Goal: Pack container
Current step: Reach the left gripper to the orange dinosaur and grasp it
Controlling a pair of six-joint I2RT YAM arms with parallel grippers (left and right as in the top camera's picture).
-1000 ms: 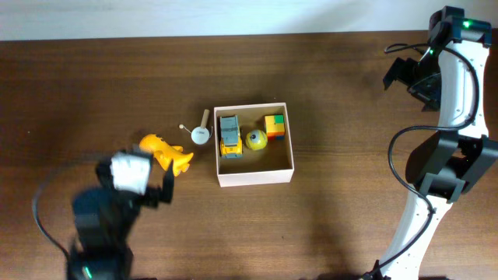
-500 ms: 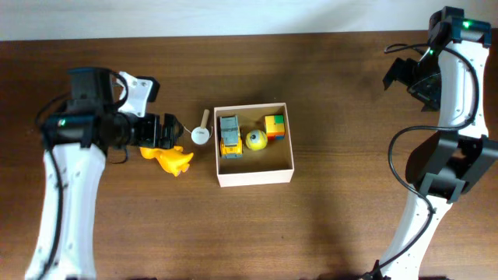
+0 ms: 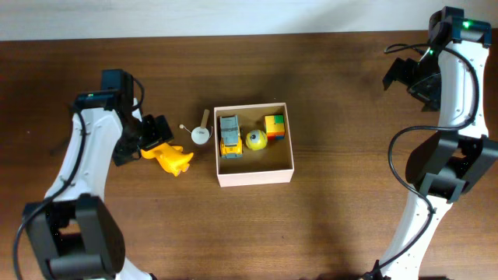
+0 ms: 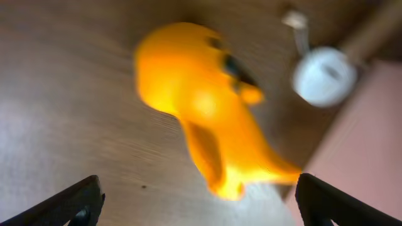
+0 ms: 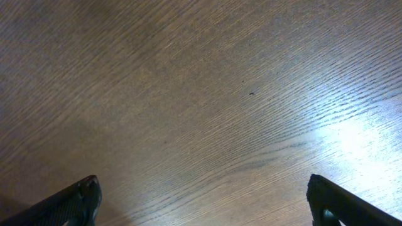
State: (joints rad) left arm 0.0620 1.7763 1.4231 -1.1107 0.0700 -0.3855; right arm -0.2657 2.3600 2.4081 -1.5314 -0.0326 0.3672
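"so, where does the container (image 3: 255, 177) sit?"

"in the middle of the bench (image 3: 342, 233), upright and open on top. inside it a grey and yellow truck (image 3: 229, 137) lies along the left wall, a yellow ball (image 3: 256, 140) sits just beside the truck, and a coloured block (image 3: 274, 126) sits in the upper right corner as seen from overhead."

"and outside it?"

"an orange toy (image 3: 171, 159) lies on the wood to the left of the container, near it but apart. a small white round piece (image 3: 201, 135) rests between the toy and the container's left wall, with a short wooden stick (image 3: 205, 118) right by it."

"what of the left jaws?"

"released. in the left wrist view the two dark fingertips (image 4: 81, 201) stand at the bottom corners, wide apart and gripping nothing. the orange toy fills the middle of that view, blurred, ahead of the tips and not touched. from above, the left arm (image 3: 82, 152) bends in from the left side and its jaws hang just left of the toy."

"and the right jaws?"

"released too. the right arm (image 3: 457, 85) stands at the far right edge of the bench, well apart from the container. the right wrist view shows wood grain, with both tips spread to the bottom corners."
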